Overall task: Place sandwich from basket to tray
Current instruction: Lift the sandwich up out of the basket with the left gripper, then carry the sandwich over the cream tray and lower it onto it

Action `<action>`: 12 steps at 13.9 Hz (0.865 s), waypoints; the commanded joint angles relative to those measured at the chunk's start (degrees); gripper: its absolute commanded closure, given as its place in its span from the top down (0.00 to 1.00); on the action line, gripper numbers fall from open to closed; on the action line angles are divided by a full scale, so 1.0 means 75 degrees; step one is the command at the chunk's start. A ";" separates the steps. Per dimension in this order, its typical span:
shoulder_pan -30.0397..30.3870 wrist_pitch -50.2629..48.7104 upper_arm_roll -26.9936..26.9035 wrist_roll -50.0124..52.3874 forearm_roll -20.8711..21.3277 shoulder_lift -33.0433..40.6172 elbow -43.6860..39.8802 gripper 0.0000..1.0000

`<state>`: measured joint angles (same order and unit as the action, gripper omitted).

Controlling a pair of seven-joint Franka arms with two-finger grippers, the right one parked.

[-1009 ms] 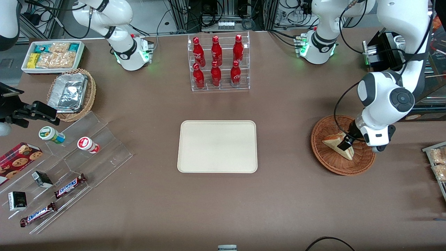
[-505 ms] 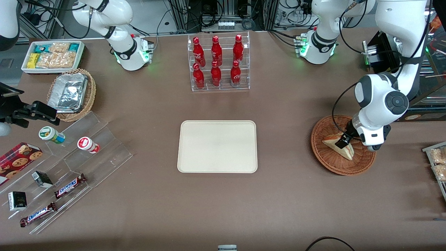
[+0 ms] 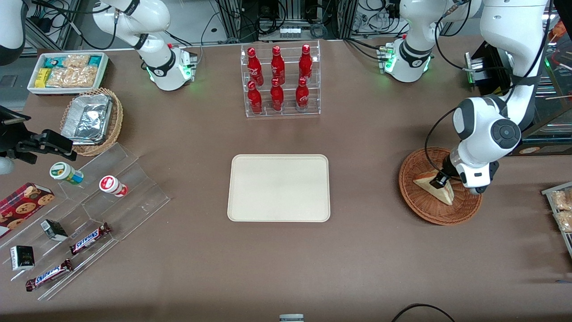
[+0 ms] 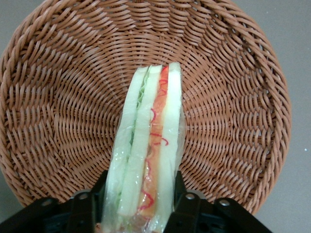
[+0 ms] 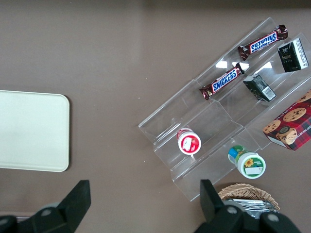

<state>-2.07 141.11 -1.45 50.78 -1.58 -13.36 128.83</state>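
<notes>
The sandwich (image 3: 435,190) is a wrapped white-bread wedge lying in the reddish-brown wicker basket (image 3: 422,206) toward the working arm's end of the table. The left wrist view shows its cut edge (image 4: 148,150) with green and orange-pink layers, standing in the basket (image 4: 63,111). My left gripper (image 3: 439,180) is down in the basket with one black finger (image 4: 187,204) against each bread face, closing on the sandwich. The cream-beige tray (image 3: 279,188) lies flat mid-table, bare; it also shows in the right wrist view (image 5: 31,131).
A clear rack of red bottles (image 3: 280,80) stands farther from the front camera than the tray. A clear stepped stand (image 3: 89,214) with snack bars and cups, a tan wicker basket with foil container (image 3: 91,120) and a white snack box (image 3: 67,71) lie toward the parked arm's end.
The left arm has sunk lower and shifted slightly farther from the front camera over the basket; the gripper has come down over the sandwich and begun closing on it. The sandwich stays in the basket.
</notes>
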 commanded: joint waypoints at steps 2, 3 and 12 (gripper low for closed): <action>-0.0005 -0.0402 0.0006 0.0132 0.0105 0.0454 -0.0185 0.08; -0.0017 -0.1031 0.0006 0.0085 0.0163 0.0665 -0.0406 0.08; -0.1959 -0.5233 0.0065 -0.0033 0.0797 0.1008 -0.3594 0.10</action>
<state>-12.38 104.36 -0.45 50.60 3.91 -3.81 106.21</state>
